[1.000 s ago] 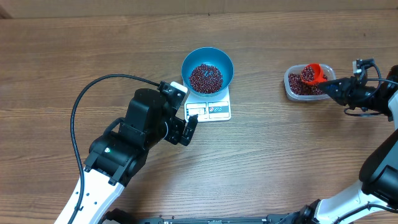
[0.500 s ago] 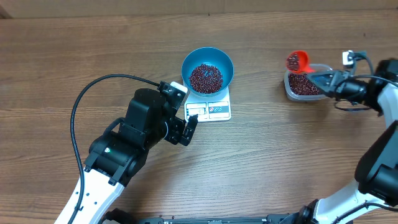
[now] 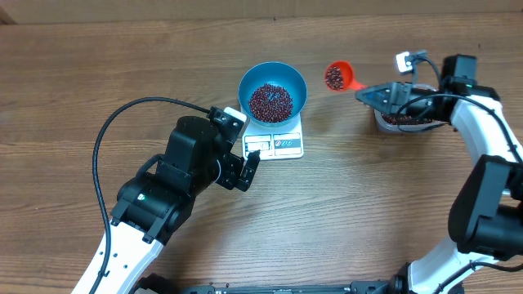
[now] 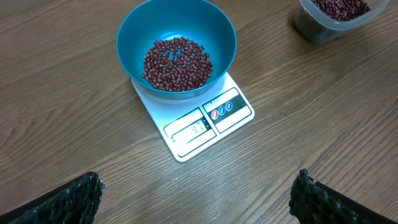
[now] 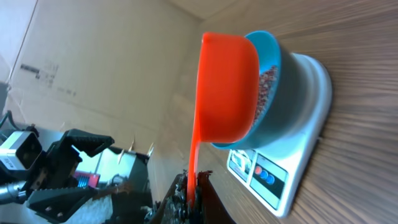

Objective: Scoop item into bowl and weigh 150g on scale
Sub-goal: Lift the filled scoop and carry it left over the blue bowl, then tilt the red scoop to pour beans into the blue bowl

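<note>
The blue bowl (image 3: 273, 91) sits on the white scale (image 3: 282, 144) mid-table, partly filled with dark red-brown beans (image 3: 270, 101). My right gripper (image 3: 377, 93) is shut on the handle of an orange scoop (image 3: 337, 77) that carries beans and hangs in the air between the bowl and the clear tub (image 3: 402, 120). In the right wrist view the scoop (image 5: 227, 93) stands before the bowl (image 5: 271, 68) and scale (image 5: 292, 155). My left gripper (image 3: 250, 167) is open just in front of the scale, nothing between its fingers (image 4: 68, 199); its wrist view shows bowl (image 4: 177, 46) and scale (image 4: 202, 124).
The clear plastic tub (image 4: 336, 15) of beans stands to the right of the scale. A black cable (image 3: 131, 114) loops over the table left of my left arm. Cardboard runs along the table's far edge.
My right gripper lifted the filled scoop out of the tub and carried it left toward the bowl. The left arm stayed still.
</note>
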### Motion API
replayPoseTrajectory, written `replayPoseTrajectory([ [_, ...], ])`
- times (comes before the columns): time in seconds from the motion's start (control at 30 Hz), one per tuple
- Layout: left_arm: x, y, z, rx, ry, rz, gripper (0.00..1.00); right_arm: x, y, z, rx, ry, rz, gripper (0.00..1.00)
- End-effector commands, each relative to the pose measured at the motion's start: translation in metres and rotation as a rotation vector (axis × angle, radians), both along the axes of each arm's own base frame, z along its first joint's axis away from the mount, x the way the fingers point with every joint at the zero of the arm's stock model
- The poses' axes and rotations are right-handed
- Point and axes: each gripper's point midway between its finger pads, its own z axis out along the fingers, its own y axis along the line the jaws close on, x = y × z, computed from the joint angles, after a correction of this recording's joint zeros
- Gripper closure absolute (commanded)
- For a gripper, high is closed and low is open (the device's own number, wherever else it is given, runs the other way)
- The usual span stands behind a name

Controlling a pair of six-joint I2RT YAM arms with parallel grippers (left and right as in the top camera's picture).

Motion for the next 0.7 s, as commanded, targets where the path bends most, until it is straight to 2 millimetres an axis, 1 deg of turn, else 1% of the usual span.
replayPoseTrajectory([
  [0.0,0.0,-0.001,-0.001,-0.014,0.011,0.0,0.0,-0.001,0.027,0.007,0.037,0.028,0.055,0.96],
  [0.17,0.0,-0.001,-0.001,-0.014,0.011,0.0,0.0,0.004,0.06,0.007,-0.006,-0.037,0.109,0.96],
  [0.2,0.0,-0.001,-0.001,-0.014,0.011,0.0,0.01,0.007,0.068,0.008,-0.022,-0.087,0.125,0.96],
  [0.3,0.0,-0.001,-0.001,-0.014,0.01,0.0,0.0,0.015,0.085,0.005,-0.086,-0.175,0.13,0.96],
  [0.4,0.0,-0.001,-0.001,-0.014,0.01,0.0,0.0,0.024,0.095,-0.007,-0.183,-0.202,0.094,0.96],
  [0.5,0.0,-0.001,-0.001,-0.014,0.011,0.0,0.01,0.037,0.099,-0.027,-0.347,-0.25,0.04,0.96],
  [0.67,0.0,-0.001,-0.001,-0.014,0.01,0.0,0.0,0.033,0.111,-0.03,-0.418,-0.437,0.126,0.96],
])
